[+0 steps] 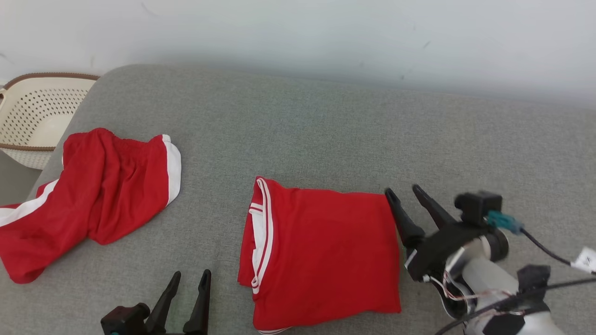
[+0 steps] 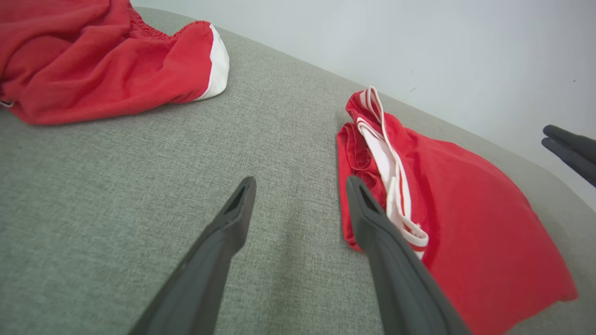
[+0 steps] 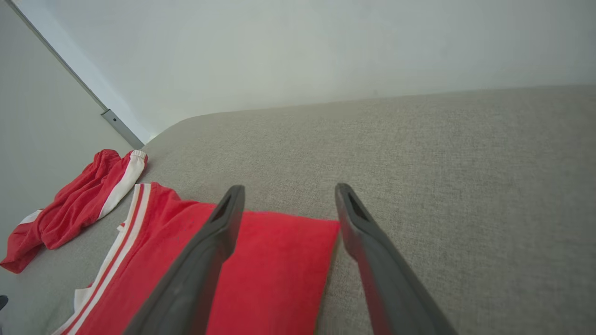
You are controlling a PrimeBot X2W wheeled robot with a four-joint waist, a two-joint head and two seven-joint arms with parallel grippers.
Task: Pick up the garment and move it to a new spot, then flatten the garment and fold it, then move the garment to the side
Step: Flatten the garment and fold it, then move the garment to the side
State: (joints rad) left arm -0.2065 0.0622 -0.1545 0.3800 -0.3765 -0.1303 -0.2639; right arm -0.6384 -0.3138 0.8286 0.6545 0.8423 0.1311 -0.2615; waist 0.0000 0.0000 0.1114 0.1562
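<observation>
- As it lies folded into a neat red rectangle, the garment point(image 1: 321, 256) is seen flat on the grey cushion point(image 1: 326, 121), near the front edge, a little right of the middle in the head view
- Its white-striped trim point(image 1: 260, 232) is turned toward the robot's left
- At the garment's far right corner the right gripper point(image 1: 402, 189) is found, jaws spread wide, nothing held; in the right wrist view one finger point(image 3: 205, 251) is seen over the red cloth, the other past its edge over bare cushion
- Whether that finger touches the cloth cannot be told
- Just left of the trimmed side the left gripper point(image 1: 191, 273) is poised over the cushion, jaws wide too, nothing between them
- Well apart, at the cushion's left end, a second red garment point(image 1: 102, 195) with white bands is seen crumpled
- Beyond that end a cream basket point(image 1: 28, 116) with a brown rim is glimpsed, and a pale wall point(image 1: 326, 37) is seen behind it all
</observation>
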